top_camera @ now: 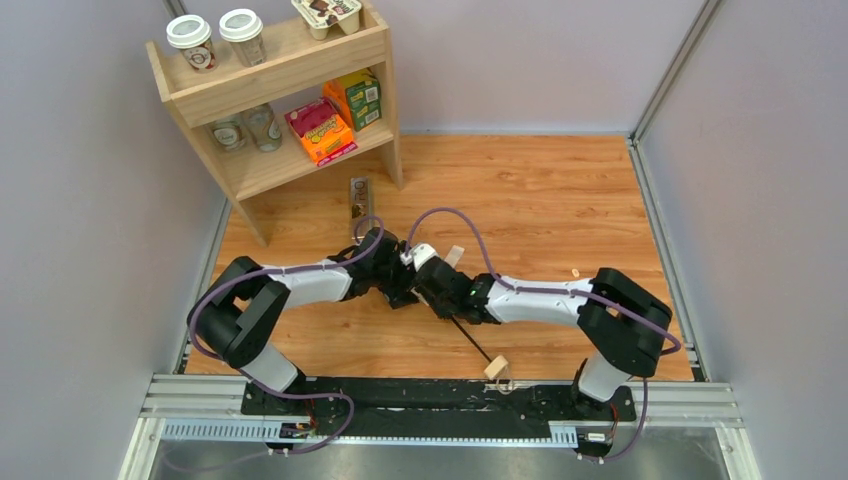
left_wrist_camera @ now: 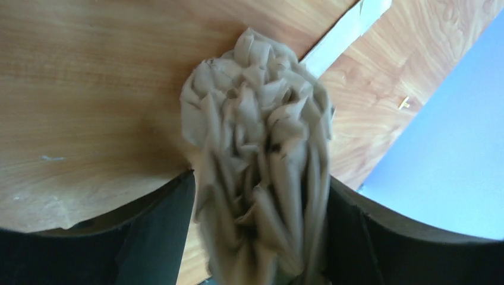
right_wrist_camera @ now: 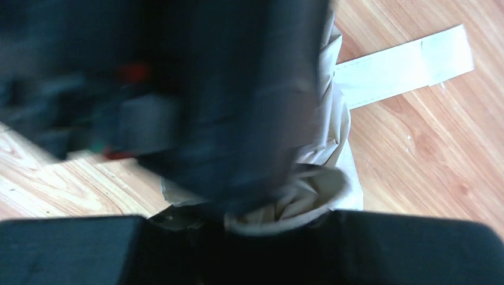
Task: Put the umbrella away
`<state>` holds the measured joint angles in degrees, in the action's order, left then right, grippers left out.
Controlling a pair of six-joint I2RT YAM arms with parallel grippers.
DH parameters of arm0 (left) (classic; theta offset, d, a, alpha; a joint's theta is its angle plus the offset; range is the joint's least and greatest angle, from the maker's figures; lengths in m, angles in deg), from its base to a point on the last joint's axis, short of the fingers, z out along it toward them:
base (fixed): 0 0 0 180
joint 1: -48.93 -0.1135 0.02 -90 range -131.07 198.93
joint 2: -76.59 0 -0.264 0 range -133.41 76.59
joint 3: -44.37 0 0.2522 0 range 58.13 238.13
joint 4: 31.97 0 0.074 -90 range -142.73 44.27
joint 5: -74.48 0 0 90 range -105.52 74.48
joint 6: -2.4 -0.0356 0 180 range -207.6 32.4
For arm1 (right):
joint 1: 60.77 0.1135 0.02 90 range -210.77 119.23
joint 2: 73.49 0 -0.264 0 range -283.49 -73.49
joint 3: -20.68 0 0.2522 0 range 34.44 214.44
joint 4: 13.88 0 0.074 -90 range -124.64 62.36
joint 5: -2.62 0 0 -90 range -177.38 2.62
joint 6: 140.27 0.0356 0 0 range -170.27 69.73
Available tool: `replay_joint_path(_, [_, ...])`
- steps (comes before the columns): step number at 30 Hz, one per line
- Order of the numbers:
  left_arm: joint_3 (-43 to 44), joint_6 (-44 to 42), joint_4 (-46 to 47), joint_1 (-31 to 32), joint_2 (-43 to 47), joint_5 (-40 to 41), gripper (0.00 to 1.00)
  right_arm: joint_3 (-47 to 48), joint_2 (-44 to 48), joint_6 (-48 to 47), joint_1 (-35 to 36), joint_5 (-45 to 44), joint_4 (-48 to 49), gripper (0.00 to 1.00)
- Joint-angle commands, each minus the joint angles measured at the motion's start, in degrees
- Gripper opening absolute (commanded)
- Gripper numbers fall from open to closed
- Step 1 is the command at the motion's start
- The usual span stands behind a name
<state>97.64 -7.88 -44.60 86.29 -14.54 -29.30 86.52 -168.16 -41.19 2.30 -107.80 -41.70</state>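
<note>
Beige umbrella (left_wrist_camera: 255, 107) btwn left claw (left_wrist_camera: 261, 178), grip unclear, right claw (right_wrist_camera: 279, 224) blurred

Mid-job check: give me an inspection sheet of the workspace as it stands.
Surface: wood-grain tabletop, nothing spilled seen.
Job's things: umbrella canopy bunched between both grippers; black shaft and wooden knob point toward the near edge; strap lies flat.
Clutter: dark packet near the shelf foot; small scrap.
Grippers: left gripper fingers flank the canopy; right gripper view blurred; grip cannot be told for either.
Cables: purple cables loop along both arms.
Surroundings: wooden shelf with cups and boxes; grey walls.
</note>
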Motion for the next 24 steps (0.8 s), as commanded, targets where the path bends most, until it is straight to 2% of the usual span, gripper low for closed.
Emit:
replay_joint_path(1, [-2.9, -12.6, -7.5, 0.8, 2.0, 7.4, 0.81, -3.9, 1.2, 3.0, -9.2, 24.4, 6.1, 0.0])
replay_joint_path(4, [-5.2, -14.6, -6.4, 0.8, 5.3, 9.7, 0.82, -5.0, -1.0, 4.9, -13.8, 41.3, 9.1, 0.0])
replay_joint_path(7, [-5.8, -14.9, -7.2, 0.8, 6.0, 10.9, 0.82, -5.1, -4.0, 6.7, -17.0, 52.6, 11.6, 0.0])
replay_joint_path(13, [-7.2, -14.8, -8.7, 0.8, 7.5, 13.7, 0.82, -7.3, -7.1, 12.2, -22.1, 67.2, 19.9, 0.0])
replay_joint_path(17, [-7.4, -12.8, -11.5, 0.8, 6.9, 16.1, 0.79, -7.2, -8.9, 13.4, -24.9, 72.9, 21.0, 0.0])
replay_joint_path(19, [-7.7, -13.5, -9.4, 0.8, 5.9, 15.3, 0.69, -6.7, -9.6, 14.4, -25.2, 75.3, 21.8, 0.0])
replay_joint_path(21, [-7.8, -13.2, -7.6, 0.8, 4.7, 14.7, 0.38, -6.3, -9.6, 14.4, -25.2, 75.7, 21.4, 0.0])
replay_joint_path(23, [-8.4, -12.6, -5.3, 0.8, 3.4, 14.1, 0.21, -5.9, -8.8, 13.5, -25.1, 75.0, 19.9, 0.0])
replay_joint_path(24, [-8.7, -12.1, -4.3, 0.8, 3.0, 14.1, 0.17, -5.8, -8.3, 13.0, -25.1, 74.1, 18.7, 0.0])
